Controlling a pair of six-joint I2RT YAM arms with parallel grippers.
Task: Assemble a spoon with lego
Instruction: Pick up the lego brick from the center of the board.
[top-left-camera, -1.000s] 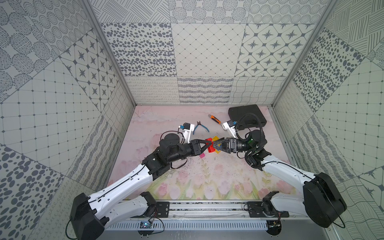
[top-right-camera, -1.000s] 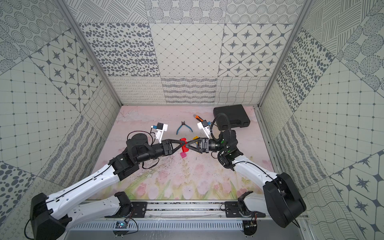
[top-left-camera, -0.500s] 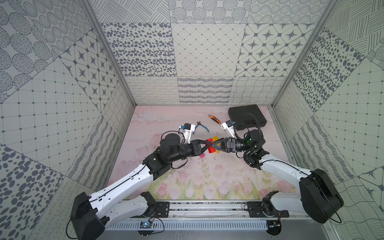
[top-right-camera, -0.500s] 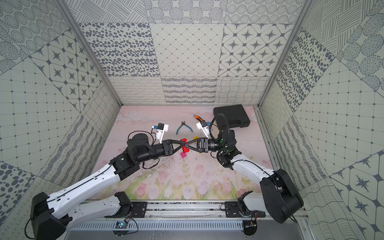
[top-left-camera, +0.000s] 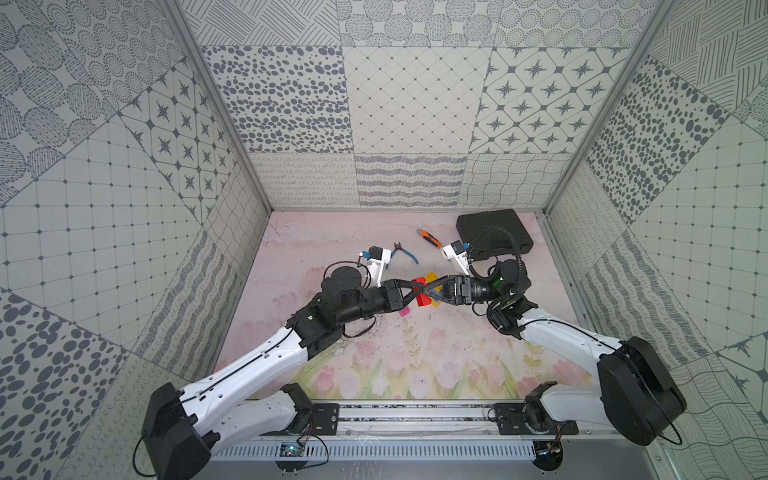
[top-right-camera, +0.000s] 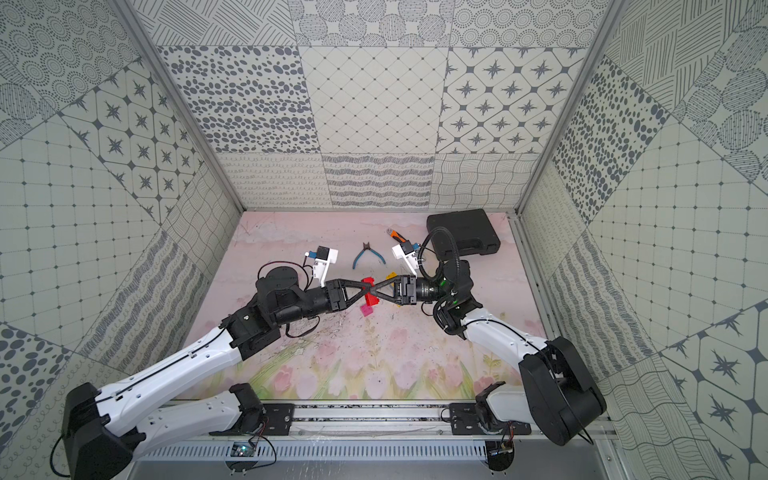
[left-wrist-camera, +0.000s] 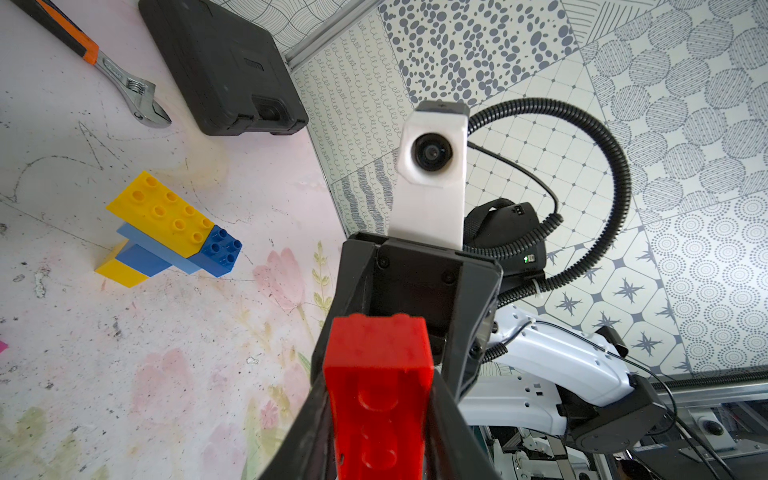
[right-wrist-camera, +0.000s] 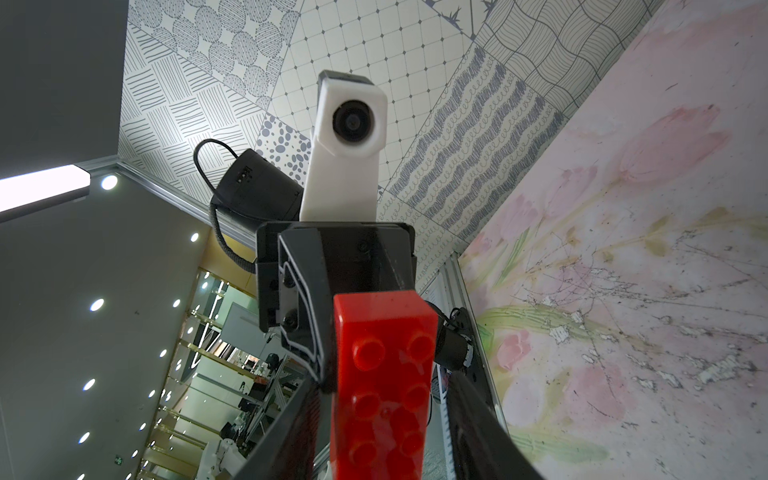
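Note:
A red lego brick (top-left-camera: 419, 282) (top-right-camera: 367, 283) hangs in mid-air above the table's middle, between both grippers, which meet tip to tip. My left gripper (top-left-camera: 422, 290) (left-wrist-camera: 378, 415) is shut on it, fingers pressed to both sides. My right gripper (top-left-camera: 430, 291) (right-wrist-camera: 382, 415) straddles the brick's other end, and a gap shows on each side of the brick. The spoon's joined part (left-wrist-camera: 166, 224), yellow, light blue and dark blue bricks, lies on the table just behind the grippers and is mostly hidden in both top views. A pink brick (top-left-camera: 404, 311) (top-right-camera: 366, 311) lies below the grippers.
Blue-handled pliers (top-left-camera: 405, 252) and an orange-handled wrench (top-left-camera: 430, 239) (left-wrist-camera: 124, 83) lie behind the bricks. A black case (top-left-camera: 494, 235) (left-wrist-camera: 220, 70) sits in the back right corner. Patterned walls close in the table on three sides.
The right gripper's jaws have narrowed around the red brick. The left gripper has kept its hold and both arms have stayed nearly in place.

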